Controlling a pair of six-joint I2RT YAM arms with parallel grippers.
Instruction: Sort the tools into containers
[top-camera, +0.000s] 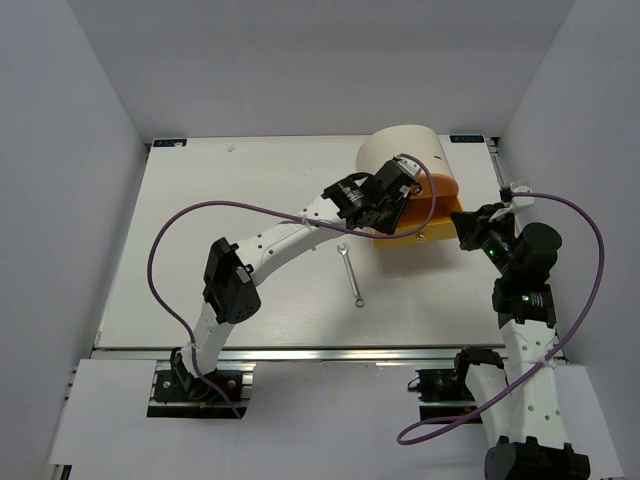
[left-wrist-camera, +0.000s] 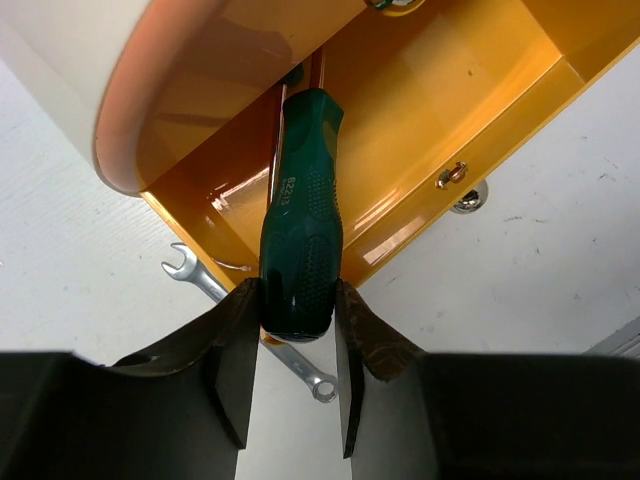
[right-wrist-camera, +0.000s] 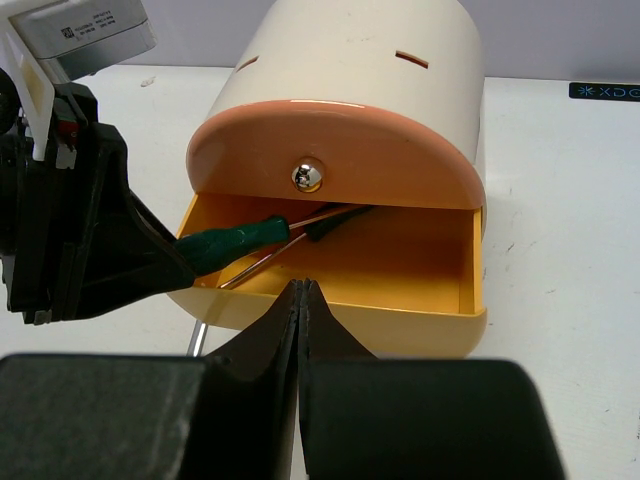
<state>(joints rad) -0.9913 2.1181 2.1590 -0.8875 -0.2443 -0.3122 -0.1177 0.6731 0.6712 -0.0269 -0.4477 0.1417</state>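
The beige drum container (top-camera: 400, 150) stands at the back of the table with its orange drawer (top-camera: 428, 222) pulled open. My left gripper (left-wrist-camera: 297, 320) is shut on a green-handled screwdriver (left-wrist-camera: 300, 235), whose shaft reaches into the drawer (left-wrist-camera: 460, 110) over its side wall. From the right wrist, the same screwdriver (right-wrist-camera: 235, 243) lies across the drawer's left edge, beside another dark handle (right-wrist-camera: 335, 222) and thin shafts inside. The silver wrench (top-camera: 350, 275) lies on the table in front of the container. My right gripper (right-wrist-camera: 301, 292) is shut and empty, just before the drawer front (right-wrist-camera: 400, 315).
White walls close in the table (top-camera: 200, 250) on the left, right and back. The left arm (top-camera: 280, 240) arches across the middle towards the container. The right gripper (top-camera: 470, 228) sits at the drawer's right corner.
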